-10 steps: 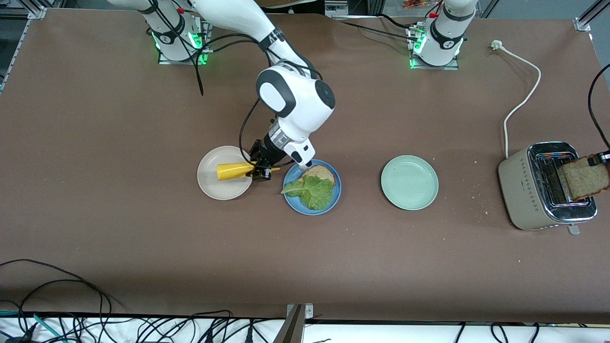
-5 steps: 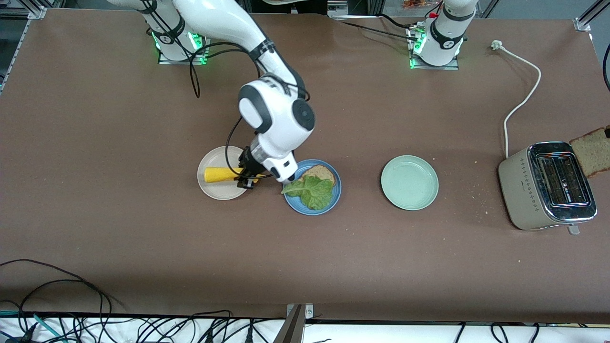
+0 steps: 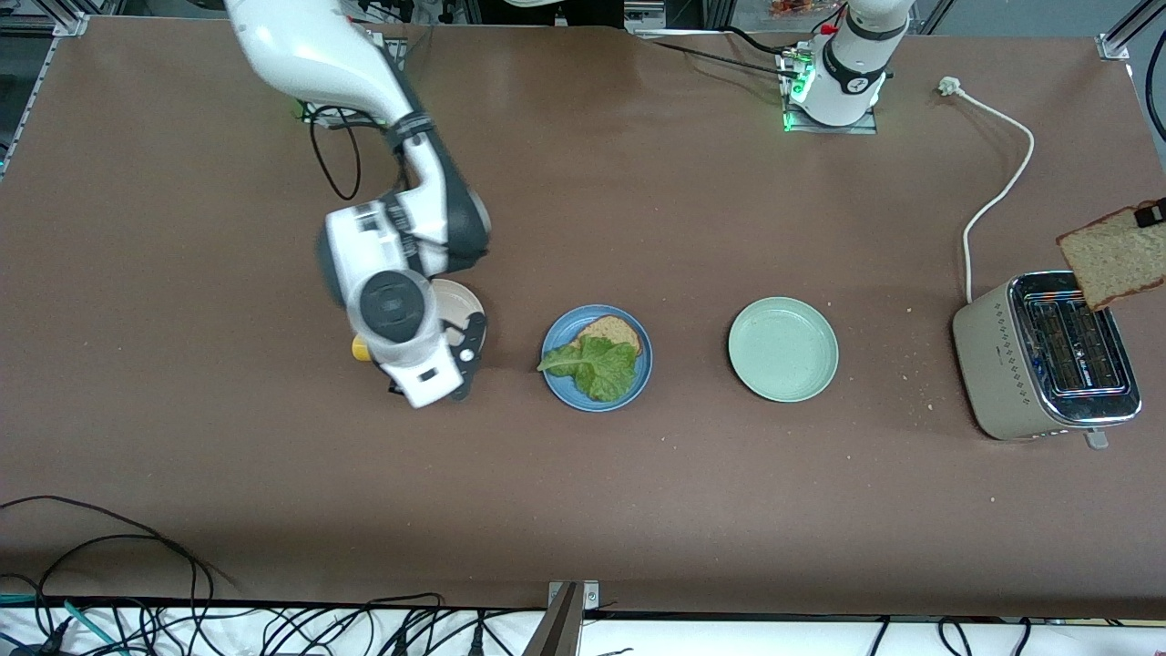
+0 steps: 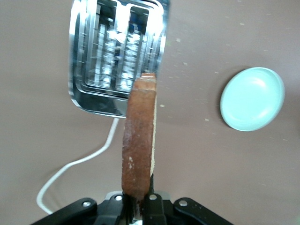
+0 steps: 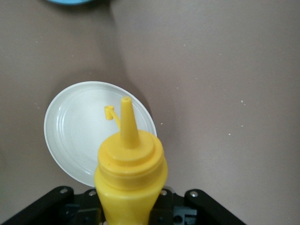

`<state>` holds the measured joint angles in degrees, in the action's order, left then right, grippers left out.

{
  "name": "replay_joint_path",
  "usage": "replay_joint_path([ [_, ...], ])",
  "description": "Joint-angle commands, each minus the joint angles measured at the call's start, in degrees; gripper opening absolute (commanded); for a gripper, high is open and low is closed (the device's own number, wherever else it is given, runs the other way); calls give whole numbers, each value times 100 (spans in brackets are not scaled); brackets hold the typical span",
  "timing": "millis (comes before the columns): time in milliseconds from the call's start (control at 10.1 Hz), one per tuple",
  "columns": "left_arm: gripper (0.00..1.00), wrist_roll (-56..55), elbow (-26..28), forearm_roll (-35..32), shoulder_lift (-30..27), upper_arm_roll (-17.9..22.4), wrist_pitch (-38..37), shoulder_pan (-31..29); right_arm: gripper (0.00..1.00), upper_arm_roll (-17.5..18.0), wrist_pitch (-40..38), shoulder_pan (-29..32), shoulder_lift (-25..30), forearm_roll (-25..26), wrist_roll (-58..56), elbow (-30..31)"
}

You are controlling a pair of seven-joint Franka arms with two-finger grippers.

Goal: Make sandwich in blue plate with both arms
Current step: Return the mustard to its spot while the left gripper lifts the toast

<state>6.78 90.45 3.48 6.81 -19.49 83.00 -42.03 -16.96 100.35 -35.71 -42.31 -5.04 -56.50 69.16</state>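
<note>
You are looking at a table (image 3: pixel 638 510) where the toaster (image 3: pixel 1048 355) is sitting at the left arm's end, and the left claw (image 4: pixel 139 202) is hanging over it, clamping a toast slice (image 3: pixel 1111 255) by its edge so that the slice is hanging edge-down. The blue plate (image 3: pixel 557 387) is lying mid-table, toward the right arm's end from that slice, with the pale green plate (image 3: pixel 782 349) between them; it is carrying bread (image 3: pixel 612 331) under lettuce (image 3: pixel 597 366). The right claw (image 5: pixel 129 213) is gripping a yellow bottle (image 5: pixel 130 161) over the beige plate (image 5: pixel 75 126), just beside the blue plate. The left arm is carrying the missing top slice up from the toaster.
</note>
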Motion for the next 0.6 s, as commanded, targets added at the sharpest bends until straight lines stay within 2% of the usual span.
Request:
replay_joint_path([
  [0,0,-657,166,1090,-74,-2,-179,-42,0,114,-77,1053,205,-1888,-991,1],
  [99,0,-1035,201,1468,-66,-28,-179,1,0,114,-130,1327,205,-2408,-1743,18],
  [497,0,-1968,535,2629,48,-475,-57,72,0,105,-841,1953,275,-3308,-3662,210],
])
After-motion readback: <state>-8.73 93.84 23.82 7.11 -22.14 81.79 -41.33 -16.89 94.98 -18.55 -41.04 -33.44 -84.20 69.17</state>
